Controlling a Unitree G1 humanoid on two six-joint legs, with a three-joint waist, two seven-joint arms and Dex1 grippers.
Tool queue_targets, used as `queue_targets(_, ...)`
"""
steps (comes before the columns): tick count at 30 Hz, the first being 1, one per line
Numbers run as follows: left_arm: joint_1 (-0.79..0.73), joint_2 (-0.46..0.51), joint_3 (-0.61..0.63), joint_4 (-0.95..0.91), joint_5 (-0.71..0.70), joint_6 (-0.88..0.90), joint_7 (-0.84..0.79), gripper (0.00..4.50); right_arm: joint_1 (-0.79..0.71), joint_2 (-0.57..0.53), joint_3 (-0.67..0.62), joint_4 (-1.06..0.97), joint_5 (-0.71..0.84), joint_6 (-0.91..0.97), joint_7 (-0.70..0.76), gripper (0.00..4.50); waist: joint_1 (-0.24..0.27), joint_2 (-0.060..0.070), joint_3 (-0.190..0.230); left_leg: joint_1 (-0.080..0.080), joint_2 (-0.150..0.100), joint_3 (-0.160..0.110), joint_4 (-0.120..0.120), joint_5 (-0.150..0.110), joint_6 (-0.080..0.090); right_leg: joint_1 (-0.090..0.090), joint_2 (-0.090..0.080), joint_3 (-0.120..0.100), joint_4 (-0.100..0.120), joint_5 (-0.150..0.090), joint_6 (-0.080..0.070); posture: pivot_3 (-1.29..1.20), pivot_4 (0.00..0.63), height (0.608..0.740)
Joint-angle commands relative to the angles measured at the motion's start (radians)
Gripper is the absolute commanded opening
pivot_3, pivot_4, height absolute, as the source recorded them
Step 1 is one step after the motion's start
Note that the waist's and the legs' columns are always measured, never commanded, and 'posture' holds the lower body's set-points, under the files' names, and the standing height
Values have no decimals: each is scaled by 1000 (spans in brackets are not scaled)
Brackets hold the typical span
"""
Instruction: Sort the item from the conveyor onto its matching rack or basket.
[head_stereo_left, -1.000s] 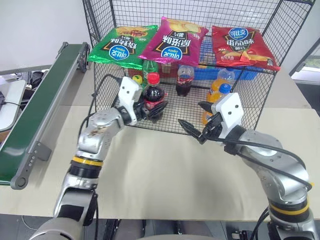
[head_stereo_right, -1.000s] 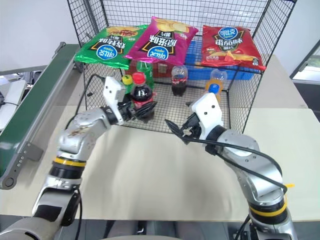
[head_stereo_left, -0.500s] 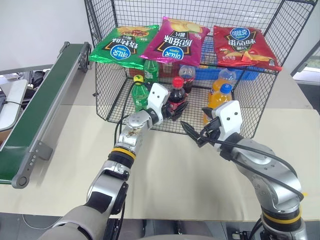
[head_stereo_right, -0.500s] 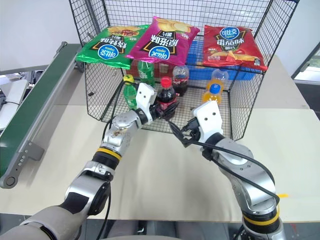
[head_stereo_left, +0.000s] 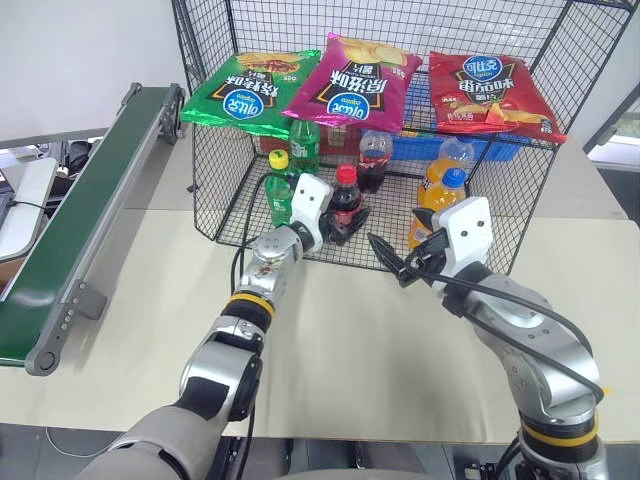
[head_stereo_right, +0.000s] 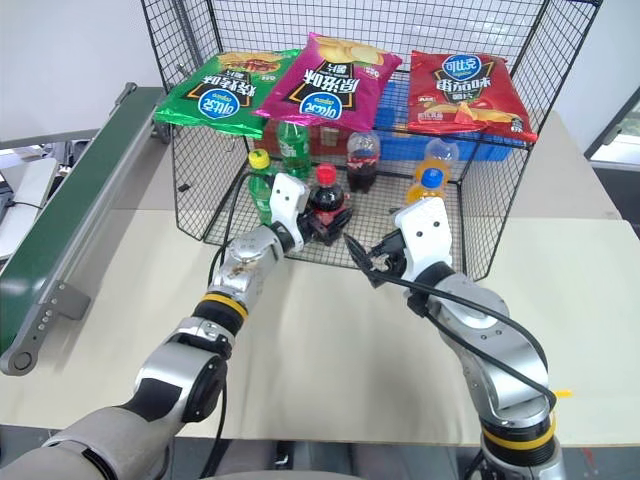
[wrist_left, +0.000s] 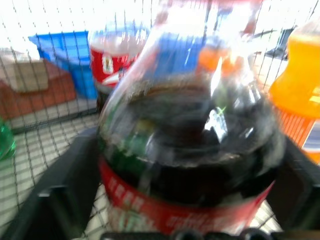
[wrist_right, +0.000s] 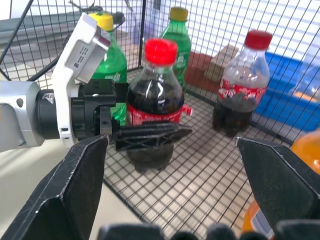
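Black wire mesh surrounds the cola bottle (wrist_right: 154, 97) now: it stands upright on the grid floor of the basket (head_stereo_left: 214, 190), just inside the open front, with its red cap up and its dark liquid reaching the shoulder. The conveyor (head_stereo_left: 75, 215) lies well off to the robot's left, and I see nothing on its green belt.

The left gripper (head_stereo_left: 338, 222) reaches in from the front, and its black fingers (wrist_right: 150, 135) flank the bottle at label height. In the left wrist view the jaws stand spread, with a finger to either side of the bottle; whether either one touches the plastic I cannot tell. My judgement is that the placing is done, or very nearly so, and the grip has been let go.

The right gripper (head_stereo_right: 366, 259) hovers over the bench (head_stereo_left: 380, 340) just before the basket's front edge, its jaws spread wide and carrying nothing.

Close neighbours are a green soda bottle (head_stereo_left: 279, 186) beside the left wrist, a second cola bottle (wrist_right: 245, 82) with a clear upper part farther in, and an orange drink (head_stereo_left: 440, 200) near the right gripper.

What remains, as I read it, is to draw the left arm straight back without tipping the bottle or brushing the green one.
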Motion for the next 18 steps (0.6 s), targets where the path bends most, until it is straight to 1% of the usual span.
queue_targets(1,-16,0,14,-21,-6,-8,-21,4447,-17,7,-18,-15,-6,-24,-1,4500,-1,0,0,0,0,0,0,0,0,0,0,0,0,0,0,0,150,740)
queue_targets(4,3,8,16,-51,-6,14,-29,4447,-23,6,-19,-7,-6,-28,5,4500,-1,0,0,0,0,0,0,0,0,0,0,0,0,0,0,0,150,740)
queue_targets(6,42,26,11,-124,-12,58,-43,4447,-27,-1,-23,4,-3,-34,17,4500,-3,0,0,0,0,0,0,0,0,0,0,0,0,0,0,0,150,740)
queue_targets(11,181,74,-1,-400,-34,225,-60,4447,-46,-9,-29,41,-2,-57,44,4500,-6,1,0,1,1,0,0,0,0,0,1,1,2,0,0,0,150,740)
queue_targets(18,314,156,19,-702,-70,422,-41,4447,-81,-5,-20,91,-5,-86,70,4500,-1,1,-1,1,3,-1,0,0,0,0,0,1,2,0,0,0,150,740)
